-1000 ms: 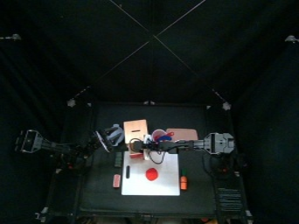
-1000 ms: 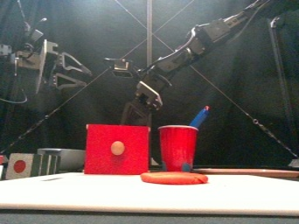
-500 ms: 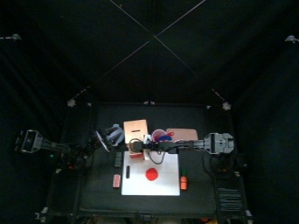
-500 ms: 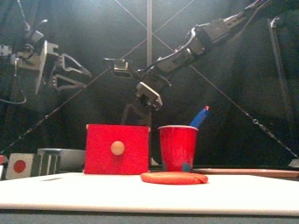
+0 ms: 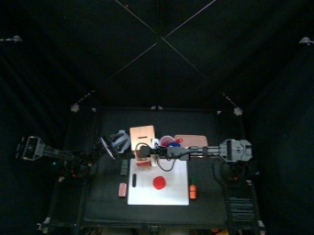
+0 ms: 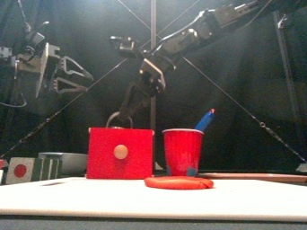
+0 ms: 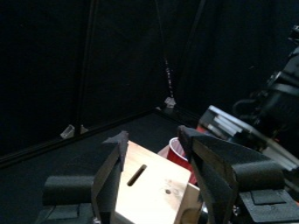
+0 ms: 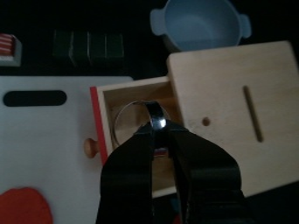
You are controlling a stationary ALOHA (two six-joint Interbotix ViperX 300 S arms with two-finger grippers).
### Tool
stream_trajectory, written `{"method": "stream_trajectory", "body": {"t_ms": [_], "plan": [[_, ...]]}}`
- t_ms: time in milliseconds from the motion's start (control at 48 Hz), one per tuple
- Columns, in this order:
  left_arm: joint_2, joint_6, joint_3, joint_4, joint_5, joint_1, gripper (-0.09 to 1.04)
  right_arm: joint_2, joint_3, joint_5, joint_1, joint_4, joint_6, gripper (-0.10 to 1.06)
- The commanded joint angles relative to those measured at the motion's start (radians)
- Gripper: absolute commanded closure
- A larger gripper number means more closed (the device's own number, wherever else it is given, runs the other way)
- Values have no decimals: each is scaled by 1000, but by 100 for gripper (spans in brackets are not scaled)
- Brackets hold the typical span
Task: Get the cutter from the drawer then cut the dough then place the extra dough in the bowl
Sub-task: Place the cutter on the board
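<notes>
The red cup [image 6: 184, 151] stands just beside the red drawer front [image 6: 120, 153], narrowing that side; bowl [image 5: 119, 140] sits beside the wooden box [image 5: 143, 136]; white board [image 5: 141, 195] around the dough [image 5: 160, 184] lies open.

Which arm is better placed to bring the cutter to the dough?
Right: the right gripper holds the cutter over the open drawer, near the dough. The left gripper is open and empty.

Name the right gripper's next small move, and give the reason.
Probably carry the cutter sideways from the drawer to a spot above the dough. The right gripper is shut on the cutter, held above the open drawer, and the dough lies whole on the board, not yet cut.
</notes>
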Motion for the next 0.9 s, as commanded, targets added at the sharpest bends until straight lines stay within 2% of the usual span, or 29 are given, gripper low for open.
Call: {"method": "stream_trajectory", "body": {"t_ms": [21, 250, 375, 583, 667, 750, 896], "plan": [[0, 2, -9, -8, 0, 0, 8, -110, -31, 48, 20, 0, 2, 55], [0, 0, -12, -21, 2, -2, 8, -259, 31, 133, 57, -20, 17, 55], [0, 2, -15, -28, 11, 0, 8, -347, 160, 158, 95, -51, 20, 55], [0, 2, -28, -35, 14, 0, 8, -440, 433, 144, 199, -115, 38, 55], [2, 2, -37, -35, 14, 6, 8, -465, 502, 127, 232, -149, 72, 55], [2, 3, -44, -34, 14, 12, 8, -479, 563, 100, 250, -201, 133, 55], [2, 3, -57, -32, 14, 29, 8, -477, 638, 57, 250, -314, 241, 55]]}}
